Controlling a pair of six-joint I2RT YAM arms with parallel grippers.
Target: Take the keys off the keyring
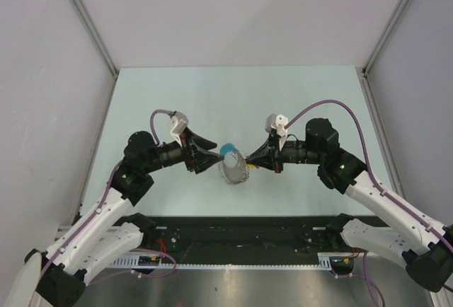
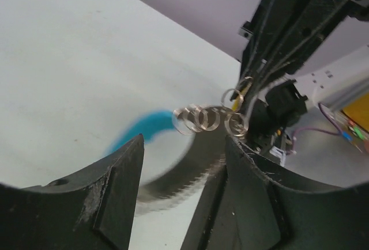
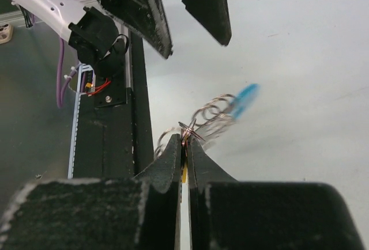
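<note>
My right gripper (image 1: 249,160) (image 3: 185,140) is shut on the thin silvery keyring (image 3: 191,128) and holds it in the air above the table. The keys (image 1: 234,170) hang from it as a blurred silvery bunch (image 2: 179,175), with several small wire loops (image 2: 210,117) (image 3: 214,109) and one bright blue piece (image 1: 228,150) (image 2: 141,132) (image 3: 245,97). My left gripper (image 1: 212,160) (image 2: 184,146) is open, its two fingers just short of the blurred bunch, to its left, holding nothing. From the right wrist it shows as two black fingers (image 3: 138,8) spread apart beyond the bunch.
The pale green table (image 1: 212,102) lies under both grippers. The black base rail (image 1: 241,236) (image 3: 115,140) runs along the near edge. White walls stand at the left, right and back. Purple cables (image 1: 159,114) loop over both wrists.
</note>
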